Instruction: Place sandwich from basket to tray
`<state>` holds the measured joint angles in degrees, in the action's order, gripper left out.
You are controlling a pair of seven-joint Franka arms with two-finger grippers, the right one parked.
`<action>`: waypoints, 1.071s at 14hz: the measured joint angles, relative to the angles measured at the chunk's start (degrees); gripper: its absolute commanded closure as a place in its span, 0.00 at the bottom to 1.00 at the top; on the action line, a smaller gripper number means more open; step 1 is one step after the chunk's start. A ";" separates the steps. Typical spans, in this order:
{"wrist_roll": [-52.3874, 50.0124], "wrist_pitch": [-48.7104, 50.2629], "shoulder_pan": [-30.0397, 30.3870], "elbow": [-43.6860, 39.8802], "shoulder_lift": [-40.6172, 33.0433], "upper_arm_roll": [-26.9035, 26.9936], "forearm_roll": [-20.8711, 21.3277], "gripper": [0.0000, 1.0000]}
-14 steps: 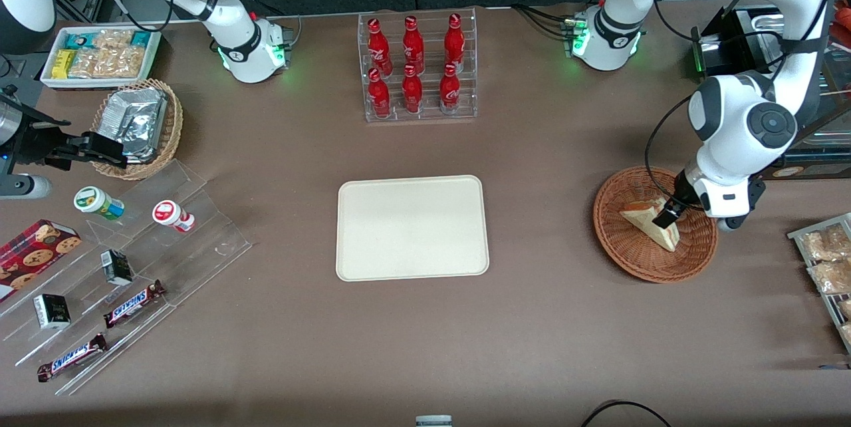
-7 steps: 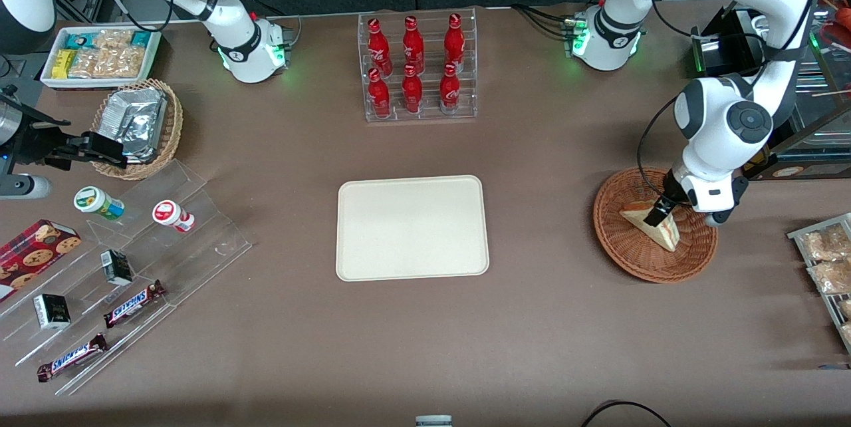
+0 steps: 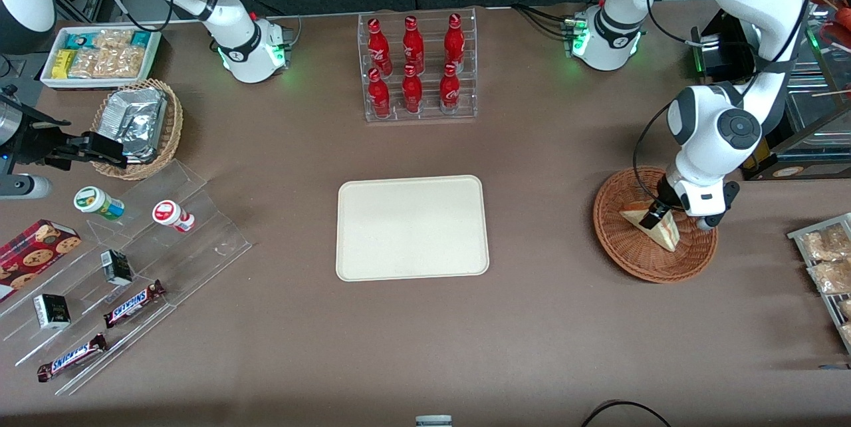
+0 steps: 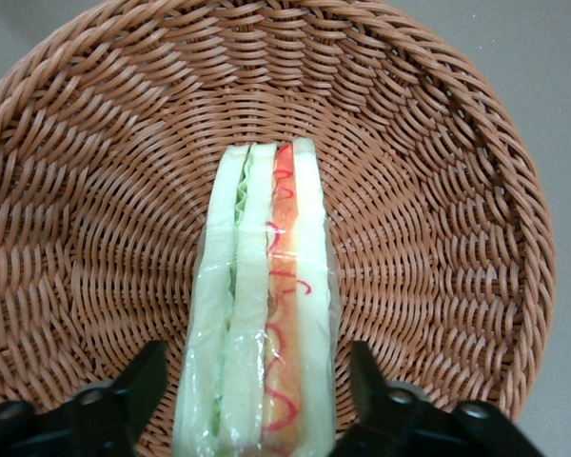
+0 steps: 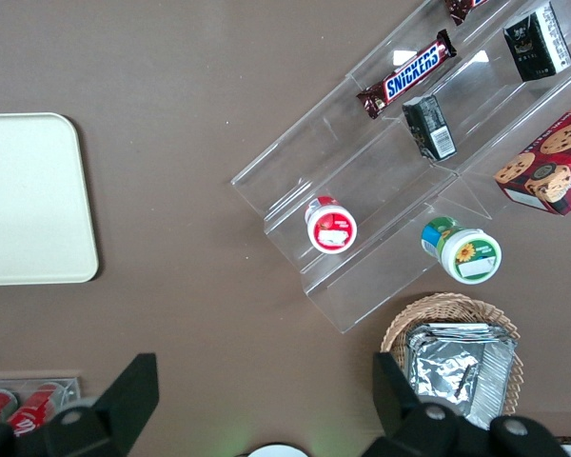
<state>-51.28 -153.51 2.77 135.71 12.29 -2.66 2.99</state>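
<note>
The sandwich, a wrapped pale wedge with red-orange and green filling, lies in the reddish-brown wicker basket toward the working arm's end of the table. My left gripper is down in the basket over the sandwich. In the left wrist view the gripper is open, with one black finger on each side of the sandwich and a small gap at each, above the basket's weave. The cream-white tray lies bare at mid-table and also shows in the right wrist view.
A clear rack of red bottles stands farther from the camera than the tray. Packets on a tray lie beside the basket at the table's end. A clear stepped display with snack bars and a tan basket of foil packets lie toward the parked arm's end.
My left gripper and wrist have lowered toward the sandwich. The sandwich and basket have not moved.
</note>
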 measured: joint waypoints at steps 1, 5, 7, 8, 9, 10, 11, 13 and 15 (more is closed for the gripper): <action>-0.26 -0.08 0.00 -0.09 -0.01 0.00 0.00 0.76; -0.59 3.41 -0.09 -1.66 -1.57 -0.15 0.01 0.76; -0.59 10.46 -0.39 -4.32 -3.60 -0.92 0.04 0.76; -0.60 15.16 -0.56 -6.15 -4.92 -1.71 0.06 0.76; -0.59 20.59 -0.74 -8.42 -6.42 -2.87 0.08 0.76; -0.60 26.32 -0.84 -11.00 -7.82 -4.46 0.09 0.76; -0.86 32.03 -0.94 -14.00 -9.06 -6.46 0.09 0.76; -2.90 39.76 -1.10 -19.54 -10.40 -11.35 0.09 0.76; -5.46 41.96 -1.24 -23.23 -10.19 -17.17 0.09 0.76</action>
<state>-56.74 -111.55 1.52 112.48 2.09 -19.83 3.08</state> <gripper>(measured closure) 0.758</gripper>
